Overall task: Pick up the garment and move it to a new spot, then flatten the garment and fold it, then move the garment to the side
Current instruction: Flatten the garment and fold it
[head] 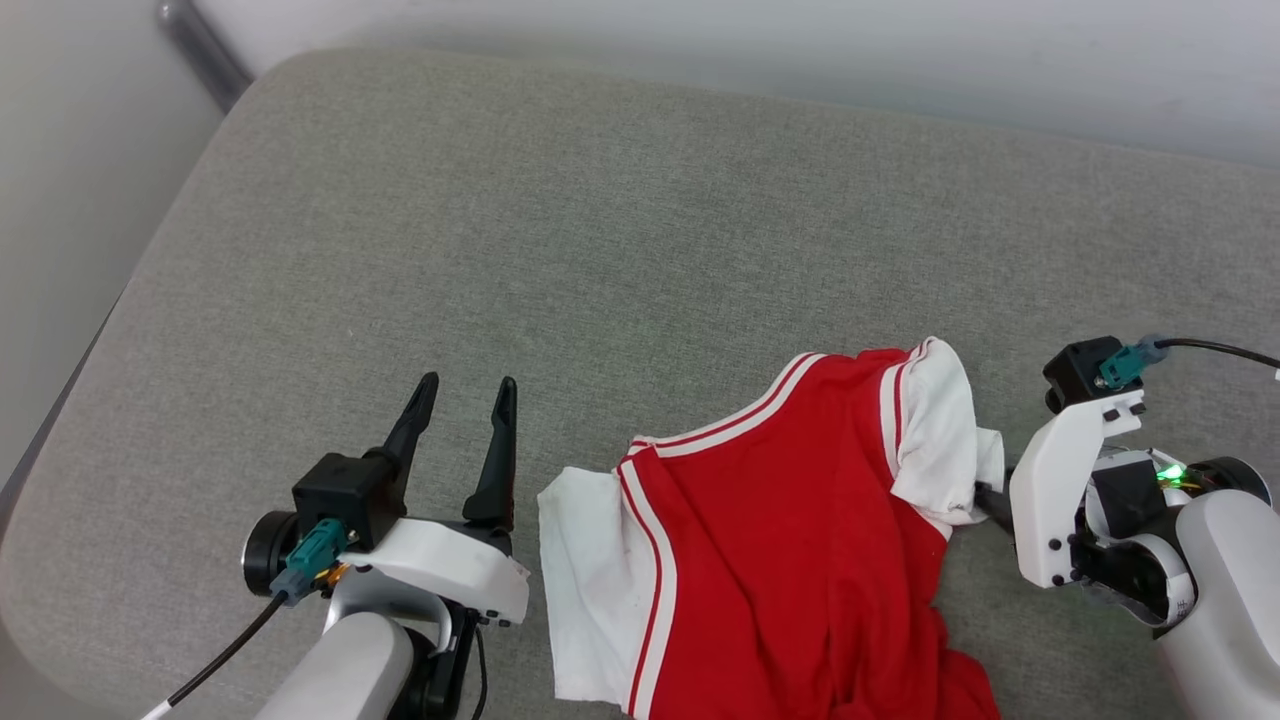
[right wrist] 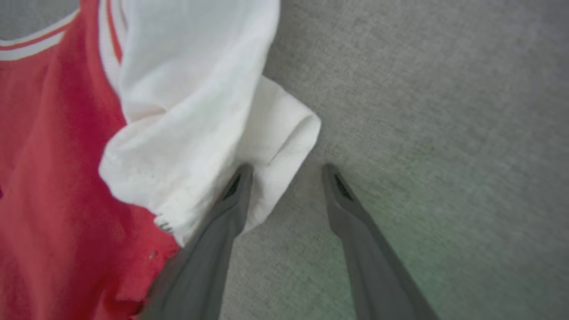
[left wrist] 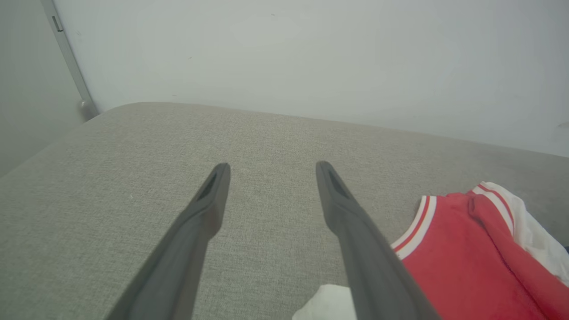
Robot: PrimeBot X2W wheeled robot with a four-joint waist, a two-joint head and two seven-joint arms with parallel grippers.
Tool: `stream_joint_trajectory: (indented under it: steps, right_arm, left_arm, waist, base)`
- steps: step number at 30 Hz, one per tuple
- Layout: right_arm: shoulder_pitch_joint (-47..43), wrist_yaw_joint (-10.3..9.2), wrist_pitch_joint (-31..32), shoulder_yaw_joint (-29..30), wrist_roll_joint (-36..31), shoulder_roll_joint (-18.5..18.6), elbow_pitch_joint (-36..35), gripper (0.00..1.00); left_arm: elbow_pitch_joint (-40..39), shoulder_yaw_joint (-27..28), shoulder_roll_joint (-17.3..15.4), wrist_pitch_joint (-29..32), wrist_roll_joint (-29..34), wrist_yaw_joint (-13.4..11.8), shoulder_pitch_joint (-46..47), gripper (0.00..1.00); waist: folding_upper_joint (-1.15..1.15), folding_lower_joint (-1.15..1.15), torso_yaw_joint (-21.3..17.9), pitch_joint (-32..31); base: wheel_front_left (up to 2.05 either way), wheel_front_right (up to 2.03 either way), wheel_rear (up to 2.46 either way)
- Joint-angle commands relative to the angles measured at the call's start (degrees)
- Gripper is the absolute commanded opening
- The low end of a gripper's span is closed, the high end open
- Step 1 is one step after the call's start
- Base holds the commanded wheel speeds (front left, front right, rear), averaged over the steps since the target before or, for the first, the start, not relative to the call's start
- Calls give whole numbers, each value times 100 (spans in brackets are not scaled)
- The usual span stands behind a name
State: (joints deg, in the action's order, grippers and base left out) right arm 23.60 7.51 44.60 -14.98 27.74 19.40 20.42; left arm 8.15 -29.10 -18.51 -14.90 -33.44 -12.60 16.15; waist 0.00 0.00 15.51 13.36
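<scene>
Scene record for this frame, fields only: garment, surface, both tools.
garment: red jersey, white sleeves, crumpled, not folded
surface: grey padded cushion, garment lies at its near edge
left tool: open, empty, over bare cushion beside the garment
right tool: open, fingers astride the edge of the white sleeve, not closed on it

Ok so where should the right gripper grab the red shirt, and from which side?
Take the white sleeve on the right edge of the garment, coming in low from the right along the grey cushion. It's bunched into a raised fold that sticks out past the red body, and the right gripper is open with the fold's corner at its fingertips.
</scene>
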Motion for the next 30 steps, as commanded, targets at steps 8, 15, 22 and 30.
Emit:
stream_joint_trajectory:
  steps: [8, 15, 22, 30]
  right_arm:
    - [4, -4, -528, 367, 137, 122, -374, 0]
    - [-668, -4, -463, 1510, 3, 73, -912, 0]
    - [-1874, -4, -173, 2984, -382, -656, -1107, 0]
    - [-2255, -3, -796, 3256, -696, -1294, -1090, 100]
  left_arm:
    - [128, 145, -66, -34, 96, 39, -62, 100]
    - [113, 199, -178, -22, 78, 3, -225, 100]
    - [58, 235, -288, 58, 13, -75, -418, 100]
    - [-27, 279, -397, 139, -44, -169, -584, 100]
  waist:
    - [0, 0, -435, -178]
    - [0, 0, -866, -366]
    - [0, 0, -1245, -486]
    - [0, 0, -1415, -597]
  base:
    - [0, 0, 0]
    - [0, 0, 0]
    - [0, 0, 0]
    - [0, 0, 0]
